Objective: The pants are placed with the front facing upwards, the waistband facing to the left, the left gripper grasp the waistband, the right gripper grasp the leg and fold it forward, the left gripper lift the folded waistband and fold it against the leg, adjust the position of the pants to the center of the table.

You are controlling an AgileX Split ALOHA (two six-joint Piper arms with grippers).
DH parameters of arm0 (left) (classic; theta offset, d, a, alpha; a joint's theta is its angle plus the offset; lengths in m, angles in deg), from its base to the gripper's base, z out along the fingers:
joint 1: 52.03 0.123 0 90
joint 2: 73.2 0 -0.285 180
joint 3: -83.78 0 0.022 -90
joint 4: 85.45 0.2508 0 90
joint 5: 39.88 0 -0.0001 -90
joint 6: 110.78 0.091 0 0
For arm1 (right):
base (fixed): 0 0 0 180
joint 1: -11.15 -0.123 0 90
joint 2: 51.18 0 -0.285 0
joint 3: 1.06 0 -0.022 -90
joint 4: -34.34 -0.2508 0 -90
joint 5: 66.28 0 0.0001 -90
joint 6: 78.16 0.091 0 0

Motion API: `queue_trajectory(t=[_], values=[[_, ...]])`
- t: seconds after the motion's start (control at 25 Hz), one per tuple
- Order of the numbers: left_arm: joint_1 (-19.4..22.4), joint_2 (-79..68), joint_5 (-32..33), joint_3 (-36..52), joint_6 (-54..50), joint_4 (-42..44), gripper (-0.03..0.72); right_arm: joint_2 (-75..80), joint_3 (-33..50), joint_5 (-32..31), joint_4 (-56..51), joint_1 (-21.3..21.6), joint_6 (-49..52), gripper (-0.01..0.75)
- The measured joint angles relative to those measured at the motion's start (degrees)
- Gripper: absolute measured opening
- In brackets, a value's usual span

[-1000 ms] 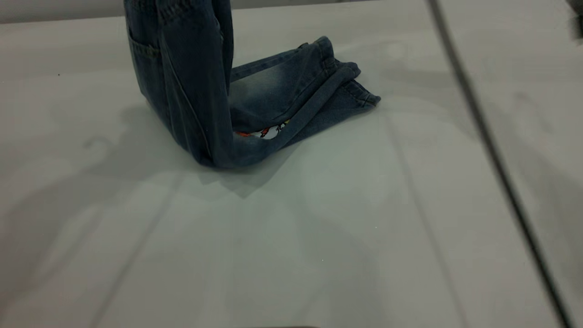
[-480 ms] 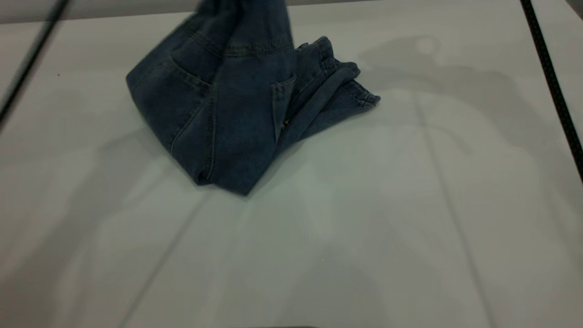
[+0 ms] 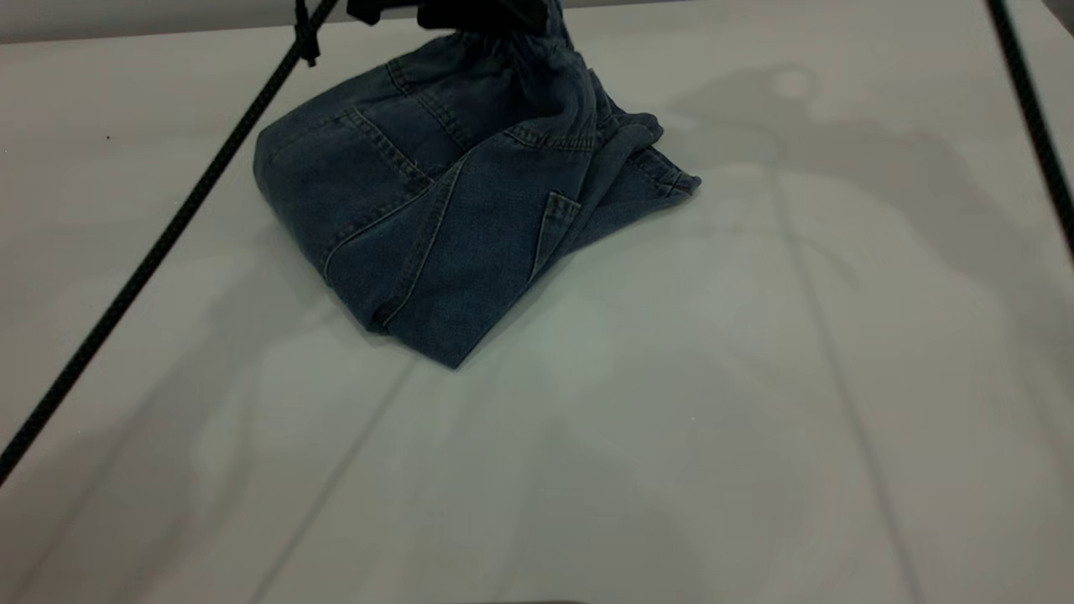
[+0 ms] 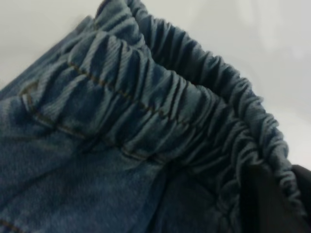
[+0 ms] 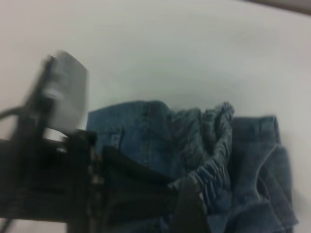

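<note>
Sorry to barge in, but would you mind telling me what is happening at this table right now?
A two-arm robot is folding small denim pants on the table. The left gripper, at the far edge of the exterior view, is shut on the waistband, holding it above the legs so the back pockets face up. The leg hems lie flat on the table, poking out to the right. The right gripper is not visible in any view.

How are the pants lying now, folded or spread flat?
Folded: the pants are doubled over, waistband atop the legs, left gripper holding it.
</note>
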Motion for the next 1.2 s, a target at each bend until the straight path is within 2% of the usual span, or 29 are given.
queue_trajectory(t=[0.08,0.36,0.44,0.56,0.72,0.88,1.04,1.2], values=[[0.0,-0.3,0.4,0.0,0.1,0.1,0.167,-1.6,0.0,-0.5,0.0,0.2,0.0,0.491],[0.0,1.3,4.2,0.0,1.0,0.1,0.519,-3.9,0.0,-5.2,0.0,0.2,0.0,0.491],[0.0,2.8,5.4,0.0,1.4,0.1,0.574,-4.0,0.0,-6.1,0.0,0.2,-0.1,0.491],[0.6,5.9,9.4,0.0,2.5,1.9,0.584,-4.3,0.0,-7.1,0.1,0.2,0.0,0.491],[3.0,12.3,14.9,0.0,1.4,11.5,0.578,-5.0,0.0,-7.9,0.6,0.2,0.0,0.491],[6.5,21.3,16.7,0.0,-4.3,21.1,0.578,-5.1,0.0,-9.2,1.5,-0.6,0.0,0.491],[8.7,30.0,16.6,0.0,-7.3,25.0,0.578,-3.9,0.0,-8.9,3.0,-5.9,1.6,0.491],[8.8,36.1,17.3,0.0,-8.9,25.5,0.578,-0.5,0.0,-4.5,10.9,-14.1,7.7,0.491]])
